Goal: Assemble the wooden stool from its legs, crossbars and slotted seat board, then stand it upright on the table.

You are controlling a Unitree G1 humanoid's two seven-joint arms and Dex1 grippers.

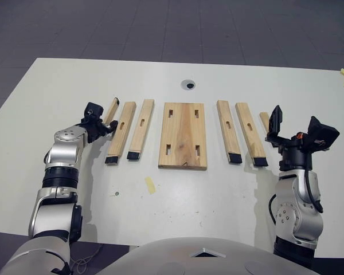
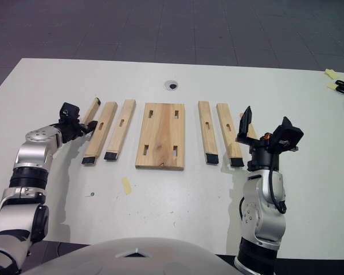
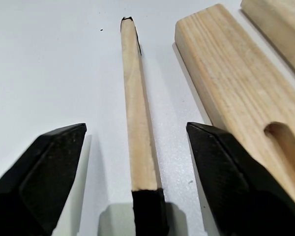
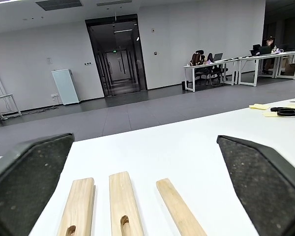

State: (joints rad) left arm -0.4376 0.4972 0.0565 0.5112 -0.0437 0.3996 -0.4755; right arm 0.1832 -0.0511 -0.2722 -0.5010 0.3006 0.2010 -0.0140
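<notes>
The seat board (image 1: 183,135) lies flat on the surface (image 1: 69,86). At its 9 o'clock, the left fingers (image 3: 44,172) sit spread around a thin crossbar (image 3: 136,123), maybe not touching. At 3 o'clock, the right fingers (image 1: 274,119) gape wide, holding nothing.

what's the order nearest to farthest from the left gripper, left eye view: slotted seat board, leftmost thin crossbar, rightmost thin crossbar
1. Leftmost thin wooden crossbar, straddled by the left gripper.
2. Slotted wooden seat board, centre.
3. Rightmost thin crossbar, far right.
</notes>
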